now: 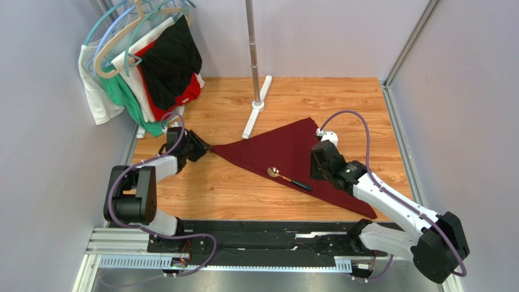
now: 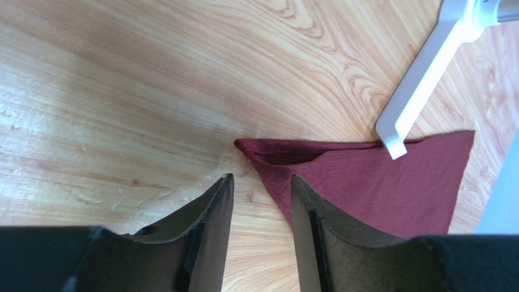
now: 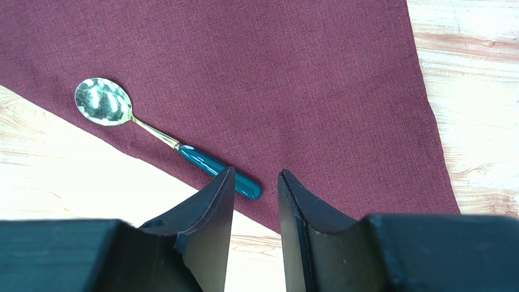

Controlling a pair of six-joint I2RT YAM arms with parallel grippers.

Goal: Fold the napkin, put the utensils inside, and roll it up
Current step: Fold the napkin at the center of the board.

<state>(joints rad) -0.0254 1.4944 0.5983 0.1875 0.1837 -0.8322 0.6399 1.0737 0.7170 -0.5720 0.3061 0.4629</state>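
Maroon and matte, the napkin (image 1: pixel 292 149) lies folded into a triangle on the wooden table (image 1: pixel 213 191), its long edge running from a point at the left down to a point at the near right; the spoon (image 1: pixel 289 178) rests on the cloth just inside that long edge, gold bowl to the left, dark teal handle slanting toward the right arm. The left gripper (image 1: pixel 204 146) sits low at the napkin's left point; in its wrist view the two fingers (image 2: pixel 213 210) stand apart with bare wood in the gap, the cloth's folded tip just ahead and its edge passing beside the right-hand finger; nothing is pinched. The right gripper (image 1: pixel 315 163) hangs over the right part of the napkin; its fingers (image 3: pixel 213 210) are likewise spread with cloth and bare wood showing between them, the end of the spoon's handle just beside the left-hand finger, not gripped. A white stand foot (image 1: pixel 256 112) ends just beside the napkin's far edge; whether it touches is unclear; garments on hangers (image 1: pixel 158 67) hang at the far left.
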